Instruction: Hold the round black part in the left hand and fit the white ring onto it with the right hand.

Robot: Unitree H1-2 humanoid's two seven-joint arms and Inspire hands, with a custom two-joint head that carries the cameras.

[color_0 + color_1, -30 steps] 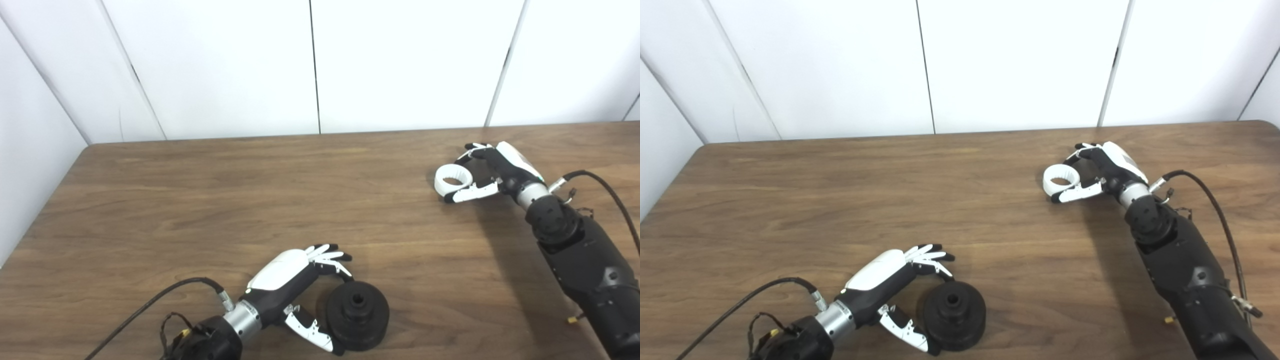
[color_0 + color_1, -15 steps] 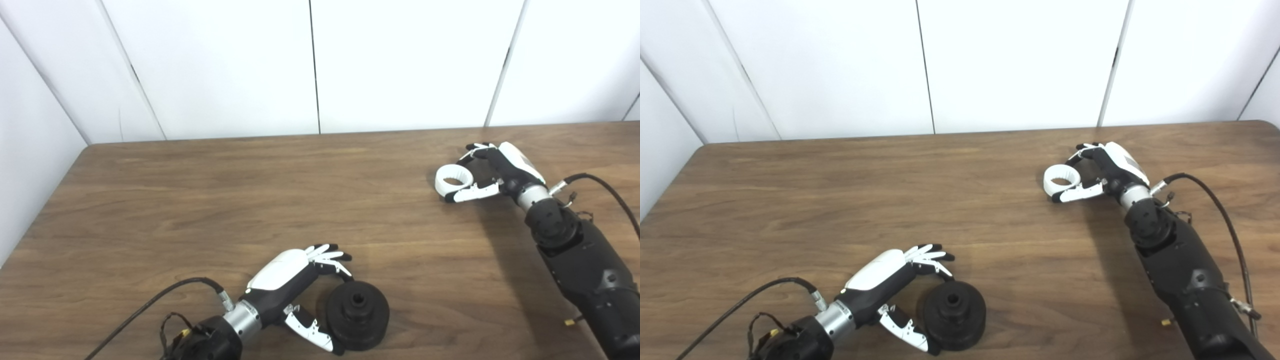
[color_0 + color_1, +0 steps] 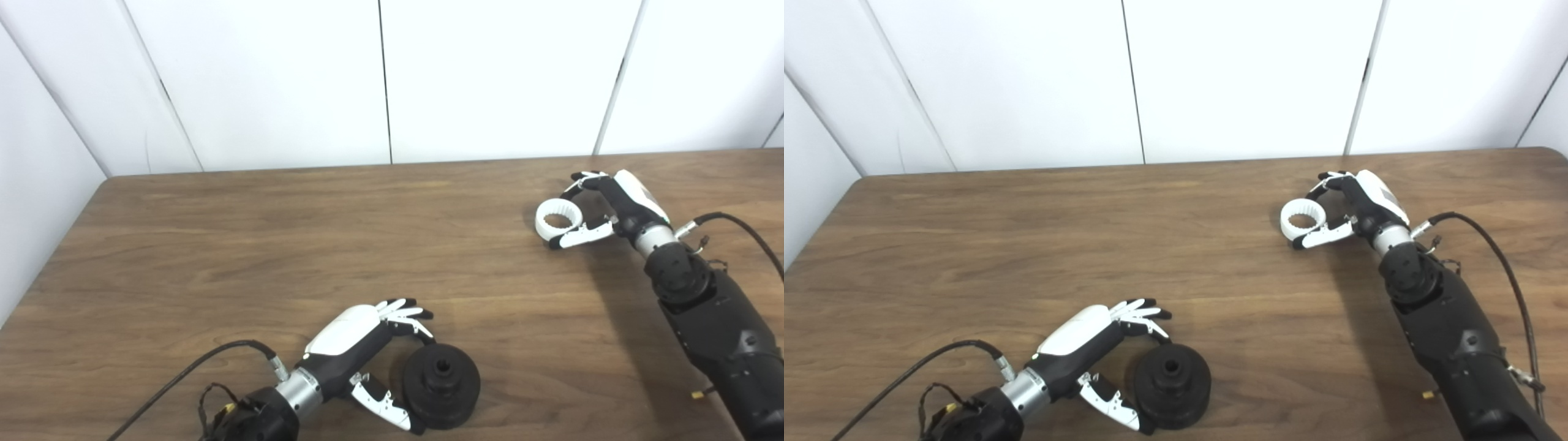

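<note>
Over on the left, our left hand (image 3: 361,352) sits low on the wooden table (image 3: 245,245), near the front edge; its fingers (image 3: 404,313) curl over the far rim of the round black part (image 3: 442,385) and the thumb reaches along its near side, so we have the part cupped loosely from its left, though we cannot tell how firm that hold is; the part lies flat on the table with its centre hole facing up; against a second ago, hand and part have slid a touch to the right, and the shape of the hold looks the same.

Moving across the bare wood in the middle, nothing has changed; the white wall panels (image 3: 490,79) behind are as they were.

On the right, our right hand (image 3: 603,205) has the white ring (image 3: 558,218) pinched between the fingers at its far side and the thumb underneath; the ring is tilted now, and its toothed inner face shows to us, where a second ago it lay flatter and lower; the hand has risen slightly and moved back a little with it; ring and black part are well apart, at opposite ends of the table; the black cable (image 3: 744,233) trails from the right forearm.
</note>
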